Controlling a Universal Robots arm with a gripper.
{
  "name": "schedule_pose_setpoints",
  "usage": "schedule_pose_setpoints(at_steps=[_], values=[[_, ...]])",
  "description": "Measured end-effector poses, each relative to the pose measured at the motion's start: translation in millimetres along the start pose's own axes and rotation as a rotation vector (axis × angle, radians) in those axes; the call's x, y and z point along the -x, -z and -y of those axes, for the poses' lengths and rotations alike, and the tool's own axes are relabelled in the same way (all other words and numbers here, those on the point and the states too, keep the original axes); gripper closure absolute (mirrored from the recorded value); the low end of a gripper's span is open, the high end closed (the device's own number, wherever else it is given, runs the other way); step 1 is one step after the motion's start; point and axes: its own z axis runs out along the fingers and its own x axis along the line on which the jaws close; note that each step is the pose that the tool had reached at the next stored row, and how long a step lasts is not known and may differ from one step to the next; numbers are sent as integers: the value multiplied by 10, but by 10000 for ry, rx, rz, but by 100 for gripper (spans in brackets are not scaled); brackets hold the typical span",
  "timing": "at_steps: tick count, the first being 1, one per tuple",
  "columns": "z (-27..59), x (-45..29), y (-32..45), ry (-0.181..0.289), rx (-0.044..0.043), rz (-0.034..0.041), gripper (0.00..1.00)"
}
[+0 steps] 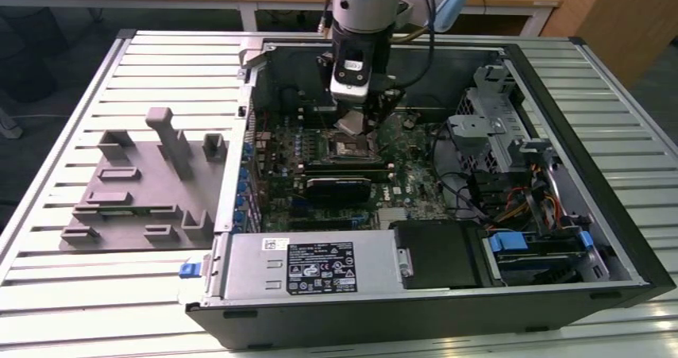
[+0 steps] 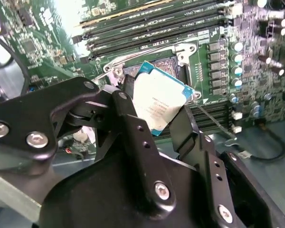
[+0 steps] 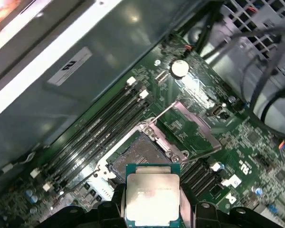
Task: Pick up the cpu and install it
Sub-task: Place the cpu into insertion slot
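1. The tool [image 1: 355, 125] hangs inside the open computer case [image 1: 424, 320], which lies on its side on the slatted tabletop [image 1: 95, 310].
2. Its two black fingers [image 2: 133, 118] are closed part way onto the cpu [image 2: 161, 97], each pressing on one of two opposite edges. They are as far apart as the chip is wide.
3. The cpu [image 3: 153, 195] is slightly oblong, so one pair of sides is the longer one. Both wrist views show its silvery metal top and thin blue-green rim.
4. In the exterior view the cpu [image 1: 352, 122] is tilted, not level with the motherboard [image 1: 414, 185]. Its free edge points down towards the board.
5. It is held just above the socket [image 1: 348, 147] and is not seated in it.
6. In the first wrist view the socket [image 3: 137, 159] is uncovered, with its load plate [image 3: 194, 128] swung up beside it. The cpu's far edge overlaps the near side of the socket frame, and its edges look turned against those of the frame.
7. Memory slots [image 3: 99, 133] run along one side of the socket.
8. A grey fixture [image 1: 138, 185] stands on the tabletop outside the case, at the exterior view's left, well apart from the tool.
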Motion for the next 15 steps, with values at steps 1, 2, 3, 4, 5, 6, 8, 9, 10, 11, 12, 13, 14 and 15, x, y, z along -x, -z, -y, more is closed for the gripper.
schedule_pose_setpoints(at_steps=[1, 2, 3, 4, 5, 6, 8, 9, 10, 11, 12, 13, 14, 15], values=[[0, 0, -1, -169, -3, 4, 46], [0, 0, -1, -343, -7, 8, 46], [0, 0, -2, -523, -10, 11, 46], [0, 0, -2, -703, -13, 16, 46], [0, 0, -3, -882, -17, 19, 46], [0, 0, -4, -1063, -19, 23, 46], [0, 0, -6, -1422, -26, 31, 46], [0, 0, -7, -1618, -30, 35, 46], [0, 0, -8, -1798, -33, 39, 46], [0, 0, -9, -1978, -37, 43, 46], [0, 0, -10, -2156, -40, 47, 46], [0, 0, -11, -2338, -43, 51, 46], [0, 0, -12, -2516, -47, 55, 46], [0, 0, -13, -2697, -51, 58, 46]])
